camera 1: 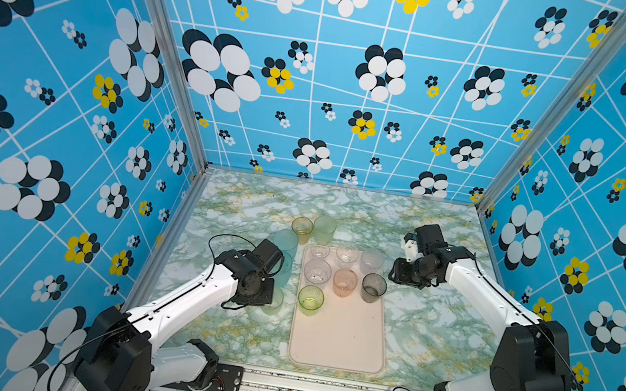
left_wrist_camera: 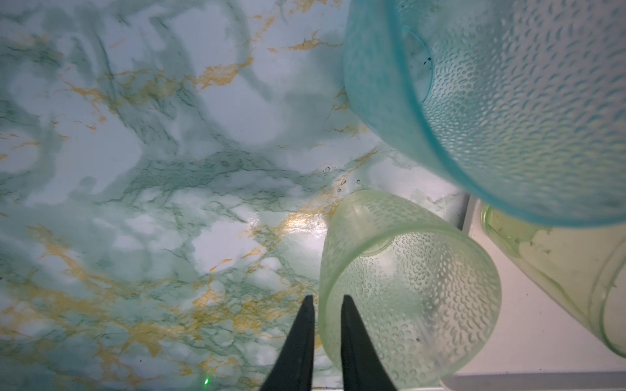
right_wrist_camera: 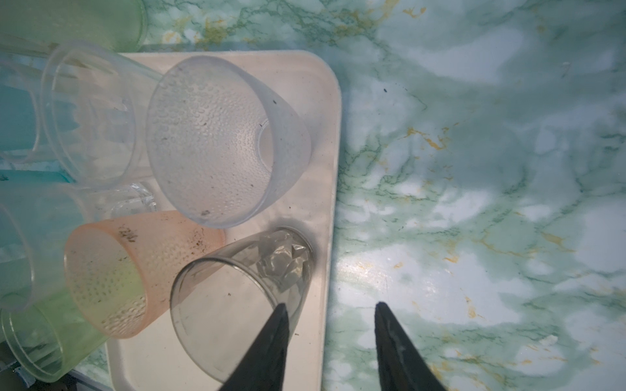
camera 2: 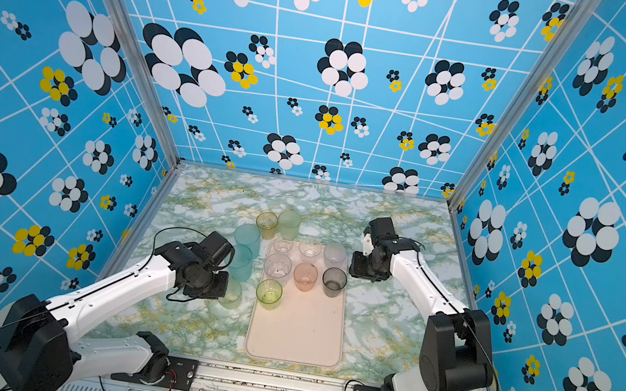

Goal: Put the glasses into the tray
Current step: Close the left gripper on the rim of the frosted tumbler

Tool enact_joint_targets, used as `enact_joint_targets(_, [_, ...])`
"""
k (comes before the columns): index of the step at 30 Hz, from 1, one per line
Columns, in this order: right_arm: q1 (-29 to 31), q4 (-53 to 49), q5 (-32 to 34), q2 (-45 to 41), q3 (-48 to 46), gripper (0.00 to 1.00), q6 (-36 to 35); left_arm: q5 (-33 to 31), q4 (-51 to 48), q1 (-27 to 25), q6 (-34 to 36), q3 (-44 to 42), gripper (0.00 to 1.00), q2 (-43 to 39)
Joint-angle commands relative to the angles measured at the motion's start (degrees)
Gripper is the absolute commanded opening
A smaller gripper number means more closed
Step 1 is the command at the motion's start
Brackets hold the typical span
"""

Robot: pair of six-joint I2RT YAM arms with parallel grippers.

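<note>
1. Left hand: narrow, astride the wall of pale-green dimpled plastic tumbler, likely for a rim lift; clamping unclear.
2. Tumbler: on marbled worktop, just beside flat cream-pink tray.
3. Right hand: apart, empty.

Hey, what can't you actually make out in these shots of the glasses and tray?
- Pale green tumbler: partly hidden under the left gripper in both top views.
- Whether those jaws press its rim: too close to tell, left wrist view.
- Nearer teal tumbler: partly behind the same gripper.
- Right gripper: tips hidden by its body in top views.
</note>
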Motion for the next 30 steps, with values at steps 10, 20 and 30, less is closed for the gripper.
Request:
enact_joint_targets(10, [-0.2, 0.2, -0.1, 0.9, 0.2, 0.44, -1.1, 0.4, -0.3, 0.7, 2.0, 0.5, 0.11, 2.4])
enact_joint_targets(20, [-0.2, 0.1, -0.1, 0.5, 0.1, 0.44, -1.2, 0.4, -3.8, 0.1, 2.7, 2.3, 0.07, 0.7])
enact_joint_targets(30, [-0.2, 0.0, 0.2, 0.1, -0.4, 0.44, -1.2, -1.4, -9.4, -4.0, 2.0, 5.3, 0.07, -2.4])
